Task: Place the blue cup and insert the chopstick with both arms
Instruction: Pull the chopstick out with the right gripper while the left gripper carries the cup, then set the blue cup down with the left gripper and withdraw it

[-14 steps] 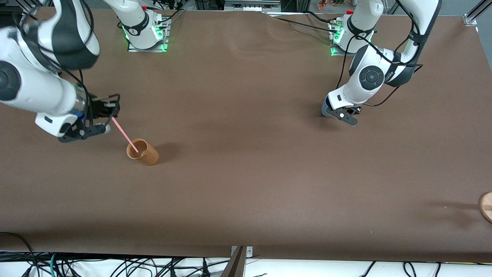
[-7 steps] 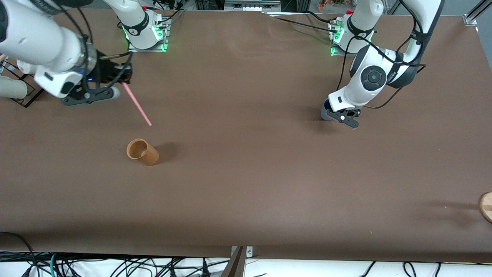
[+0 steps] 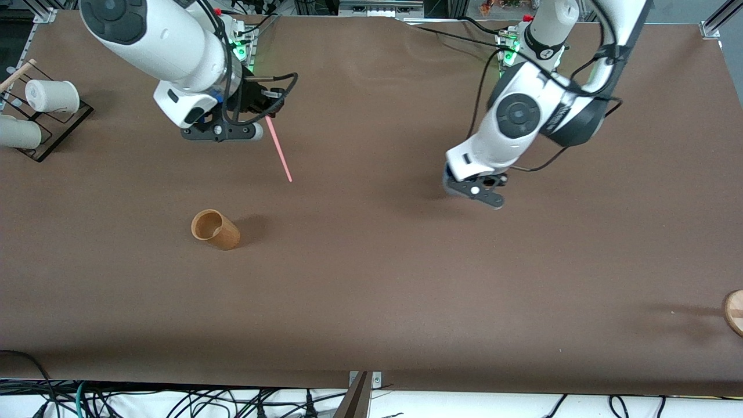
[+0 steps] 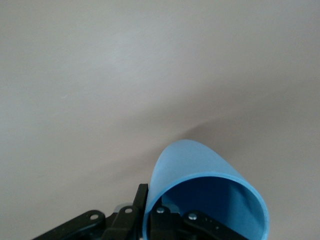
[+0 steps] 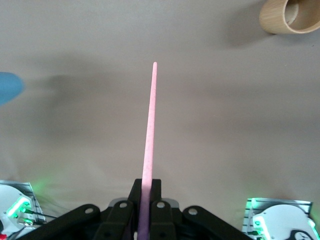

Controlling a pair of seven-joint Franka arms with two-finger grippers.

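My left gripper [image 3: 473,188] is shut on the blue cup [image 4: 200,172]. It pinches the cup's wall near the rim, one finger inside and one outside [image 4: 150,192]. The cup hangs low over the table's middle, toward the left arm's end. In the front view only a sliver of the cup [image 3: 446,172] shows under the hand. My right gripper [image 3: 258,119] is shut on the pink chopstick [image 3: 278,149], which slants down over bare table. The right wrist view shows the chopstick [image 5: 150,125] between the closed fingers [image 5: 145,187] and the blue cup [image 5: 7,86] at the picture's edge.
An orange-brown cup [image 3: 216,230] stands upright, nearer the front camera than the right gripper, and also shows in the right wrist view [image 5: 290,16]. A black wire rack with white cups [image 3: 35,110] stands at the right arm's end. A wooden disc [image 3: 734,312] sits at the left arm's end.
My right gripper lifted the chopstick away from the orange-brown cup and carried it toward the table's middle. My left gripper moved the blue cup toward the middle too.
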